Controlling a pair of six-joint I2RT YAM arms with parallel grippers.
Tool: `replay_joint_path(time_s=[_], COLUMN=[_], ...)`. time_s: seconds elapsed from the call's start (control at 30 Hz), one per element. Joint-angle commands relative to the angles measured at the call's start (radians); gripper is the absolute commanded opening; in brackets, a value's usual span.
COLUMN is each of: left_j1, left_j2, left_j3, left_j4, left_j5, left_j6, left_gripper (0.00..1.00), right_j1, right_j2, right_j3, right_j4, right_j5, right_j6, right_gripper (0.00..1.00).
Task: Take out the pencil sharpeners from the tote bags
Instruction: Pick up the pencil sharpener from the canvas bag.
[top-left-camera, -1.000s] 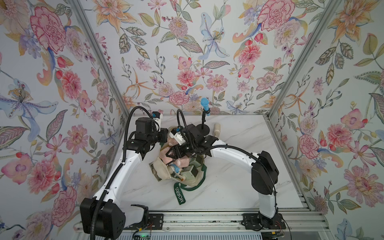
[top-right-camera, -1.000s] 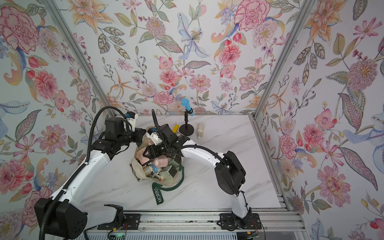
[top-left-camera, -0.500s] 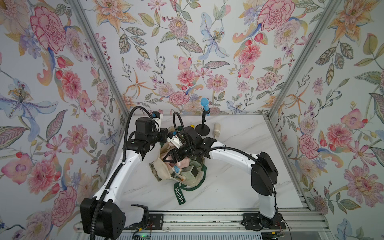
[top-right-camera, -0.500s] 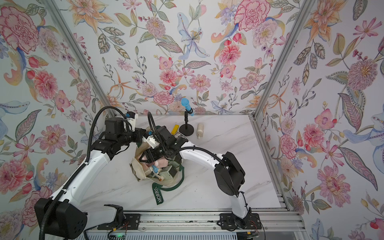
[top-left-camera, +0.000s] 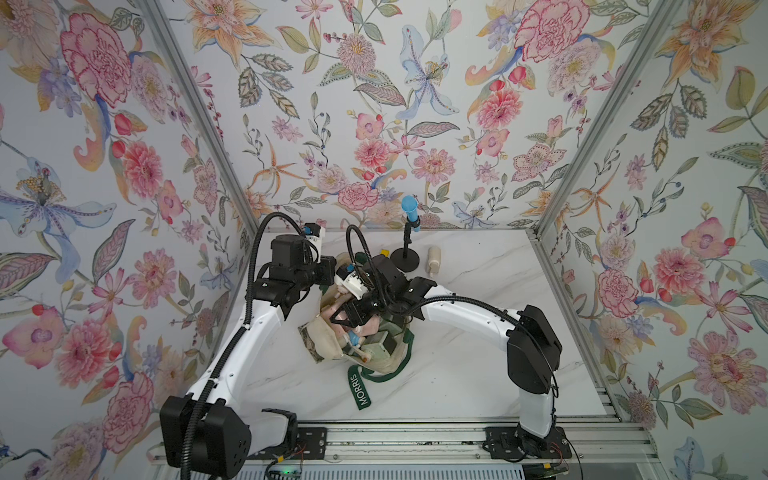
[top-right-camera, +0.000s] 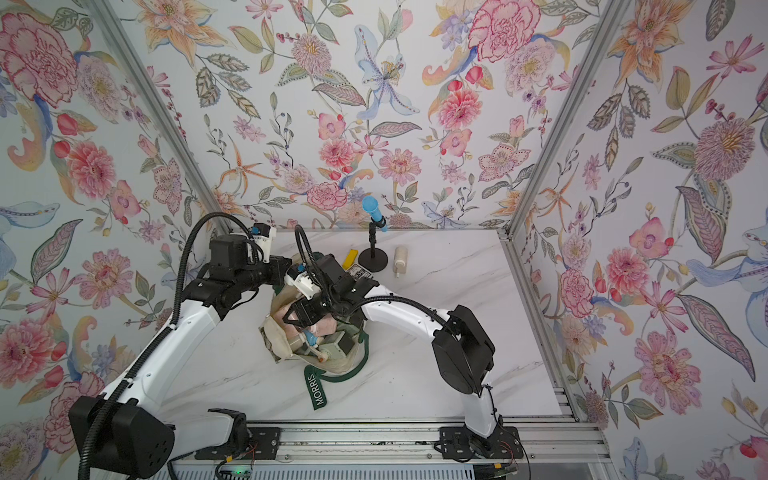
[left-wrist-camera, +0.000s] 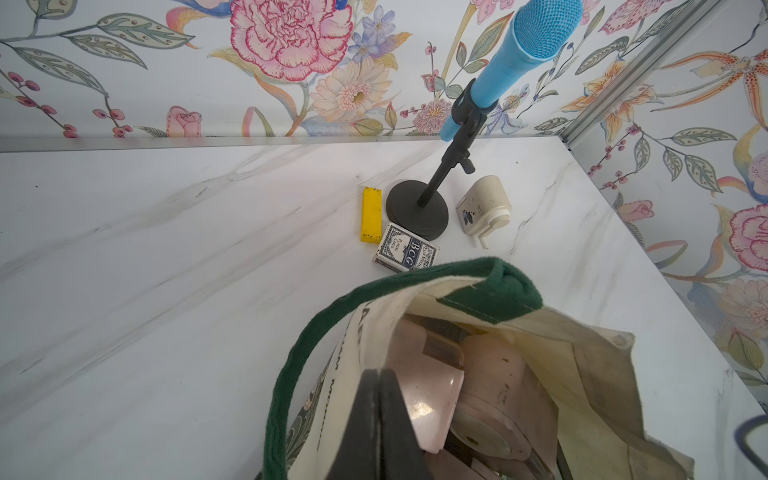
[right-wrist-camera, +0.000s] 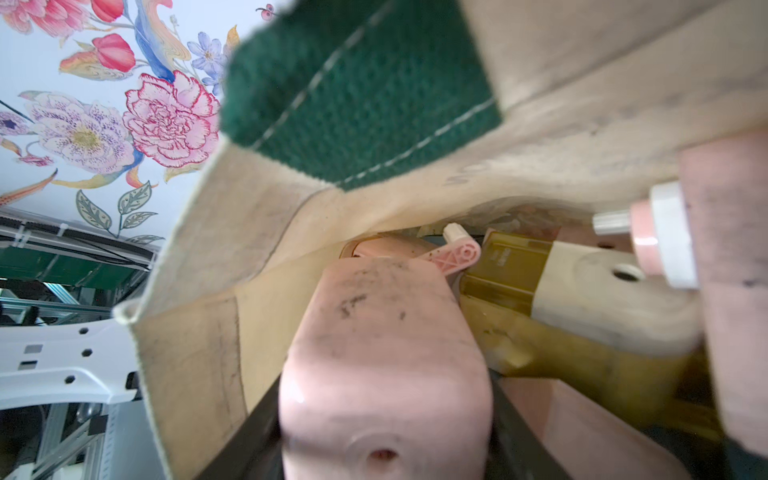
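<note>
1. The left gripper (left-wrist-camera: 379, 415) is pressed together at the tote bag (left-wrist-camera: 582, 357) rim.
2. The right gripper (right-wrist-camera: 384, 395) pinches a pink pencil sharpener (right-wrist-camera: 374, 324) inside the tote bag.
3. Its strap (top-left-camera: 360, 390) reads "MORRIS"; the card box (left-wrist-camera: 405, 253) beside it reads "BCG".

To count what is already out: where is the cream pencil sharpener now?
In both top views the cream pencil sharpener lies on the table by the back wall, just right of the microphone stand, outside the tote bag.
</note>
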Motion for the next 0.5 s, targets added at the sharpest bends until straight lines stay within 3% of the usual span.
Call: replay_joint_path(time_s=[0.0,0.23,0.47], left_j1=[0.003,0.003,0.004], left_j2=[-0.033,-0.032,-0.035], left_j3=[-0.003,-0.002,-0.002], left_j4=[0.006,0.007,0.009], left_j5=[0.001,0.001,0.007], left_j6=[0.005,0.002,0.001], left_gripper=[0.0,0.0,0.0], right_j1=[-0.005,-0.031,-0.142], right_j2=[-0.101,-0.268,-0.456], right_j3=[-0.056,-0.197,-0.358], right_j4=[0.041,0.138,0.257], right_j5=[0.085,0.182,0.255], right_j6=[-0.066,-0.112,-0.15], right_gripper=[0.31,0.26,0.24])
